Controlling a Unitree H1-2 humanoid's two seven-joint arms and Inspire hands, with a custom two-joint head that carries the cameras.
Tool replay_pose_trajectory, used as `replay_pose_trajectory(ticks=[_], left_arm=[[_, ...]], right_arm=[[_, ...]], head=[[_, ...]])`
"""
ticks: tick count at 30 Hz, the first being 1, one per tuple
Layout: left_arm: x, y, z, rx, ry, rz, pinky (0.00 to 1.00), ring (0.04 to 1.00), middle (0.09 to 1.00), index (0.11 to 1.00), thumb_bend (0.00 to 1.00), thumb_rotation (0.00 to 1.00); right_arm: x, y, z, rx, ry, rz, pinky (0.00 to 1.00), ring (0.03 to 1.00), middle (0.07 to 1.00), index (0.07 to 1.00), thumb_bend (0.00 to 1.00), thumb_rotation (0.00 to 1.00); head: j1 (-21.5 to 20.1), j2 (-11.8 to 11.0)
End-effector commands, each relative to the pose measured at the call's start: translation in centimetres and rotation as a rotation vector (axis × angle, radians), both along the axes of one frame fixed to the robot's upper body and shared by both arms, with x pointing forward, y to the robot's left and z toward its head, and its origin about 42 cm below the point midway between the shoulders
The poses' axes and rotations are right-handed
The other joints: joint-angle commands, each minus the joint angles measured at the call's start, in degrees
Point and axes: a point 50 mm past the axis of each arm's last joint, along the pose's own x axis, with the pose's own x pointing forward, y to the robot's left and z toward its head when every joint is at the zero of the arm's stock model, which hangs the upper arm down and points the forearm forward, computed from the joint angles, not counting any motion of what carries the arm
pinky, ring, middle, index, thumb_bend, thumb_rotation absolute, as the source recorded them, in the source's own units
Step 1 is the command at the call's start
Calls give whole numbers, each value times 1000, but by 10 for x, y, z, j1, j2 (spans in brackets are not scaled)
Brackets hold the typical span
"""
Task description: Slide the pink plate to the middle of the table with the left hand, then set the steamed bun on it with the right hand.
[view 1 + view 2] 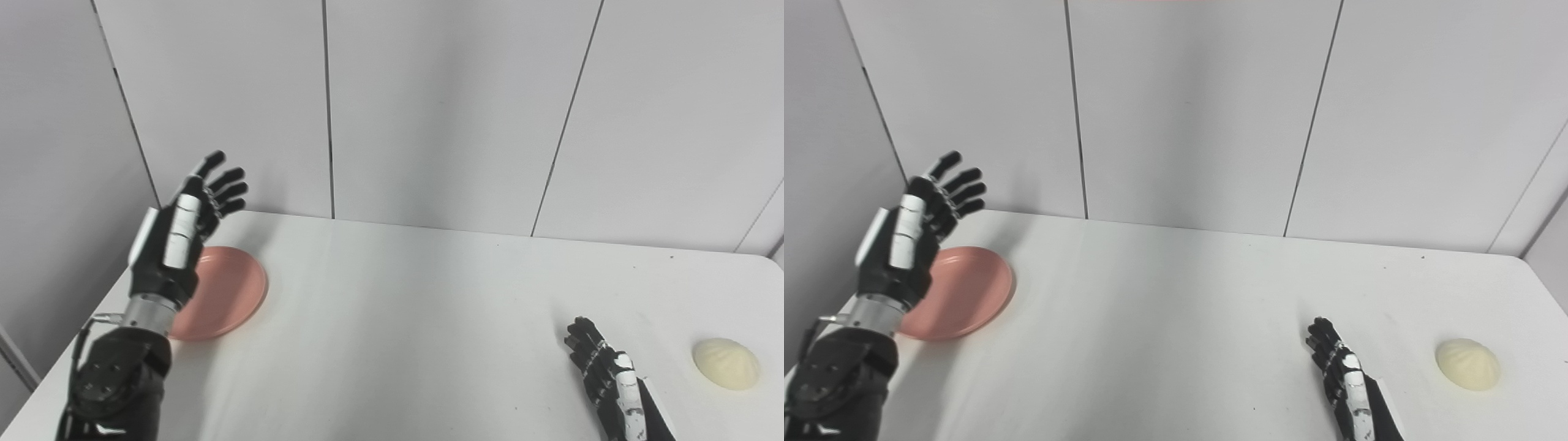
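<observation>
One pink plate, one steamed bun and two robot hands show on the white desk.

The pink plate is round, so it has no long axis; it lies flat, face up, near the left edge of the desk toward the far left corner. Its left part is hidden behind the left hand, which is raised above the plate's left side, its fingers stretched out and spread apart toward the far edge, holding nothing. Whether the hand touches the plate cannot be told.

The steamed bun is a pale cream dome, also round, sitting flat side down near the right edge of the desk, toward the near right corner. The right hand is low by the near edge, just left of the bun and apart from it, fingers extended toward the far edge, slightly apart, empty.
</observation>
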Motion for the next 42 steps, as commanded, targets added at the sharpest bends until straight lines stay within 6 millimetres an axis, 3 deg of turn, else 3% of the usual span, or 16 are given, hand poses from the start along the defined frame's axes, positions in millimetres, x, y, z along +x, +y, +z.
replay_pose_trajectory(ticks=[1,5,11,19,25,30,42], left_arm=[[7,11,20,7,-75,-6,835,847,843,847,834,944],[15,35,18,3,-70,18,843,844,838,849,865,927],[27,63,12,55,-57,25,817,821,796,782,852,922],[43,101,-2,-2,-19,66,821,820,795,826,843,896],[50,133,-13,-48,0,111,807,796,782,853,900,867],[49,152,-25,-89,29,128,812,806,789,852,871,899],[48,159,-57,-235,119,157,791,805,796,802,802,885]], right_arm=[[-5,3,-7,11,-12,9,997,941,930,915,787,1000],[-4,2,-8,12,-9,11,997,941,929,914,795,1000],[-4,1,-8,12,-7,9,986,936,927,913,800,1000],[-5,-2,-8,10,-2,7,981,933,923,909,800,997],[-6,-2,-7,9,0,8,984,935,923,911,795,1000],[-7,-3,-7,9,0,11,990,939,926,912,788,1000],[-9,-4,-4,7,-5,12,982,935,922,913,784,1000]], head=[[0,1],[1,0],[1,1],[3,3],[4,5],[3,8],[2,14]])
